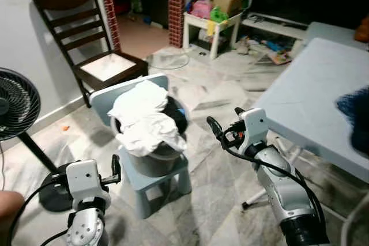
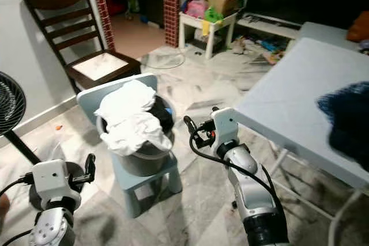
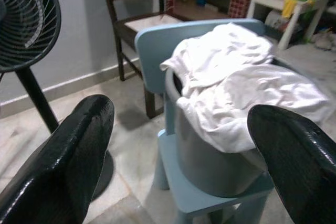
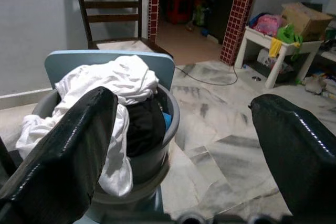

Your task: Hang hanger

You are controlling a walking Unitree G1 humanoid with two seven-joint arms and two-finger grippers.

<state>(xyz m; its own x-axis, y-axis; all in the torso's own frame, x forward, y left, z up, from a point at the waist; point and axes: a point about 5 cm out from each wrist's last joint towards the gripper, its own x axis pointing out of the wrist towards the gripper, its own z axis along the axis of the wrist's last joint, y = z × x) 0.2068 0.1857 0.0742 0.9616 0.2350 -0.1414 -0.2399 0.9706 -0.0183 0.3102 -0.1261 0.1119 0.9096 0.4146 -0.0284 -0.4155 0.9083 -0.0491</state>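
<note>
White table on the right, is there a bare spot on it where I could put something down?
Yes. The white table is bare across its near corner and middle, between the right gripper and the dark blue cloth at its far right. The bucket on the small blue chair is crowded, heaped with white laundry.

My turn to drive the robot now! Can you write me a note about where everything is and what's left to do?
Left gripper: open, holding nothing, low beside the small blue chair.
Right gripper: open, holding nothing, raised to the right of the grey bucket.
The bucket stands on the blue chair, heaped with white cloth over dark clothes.
White table is on the robot's right with a dark blue cloth on it.
I can't spot a hanger anywhere.
Done: nothing yet. Left: find the hanger, pick it up, hang it.
</note>
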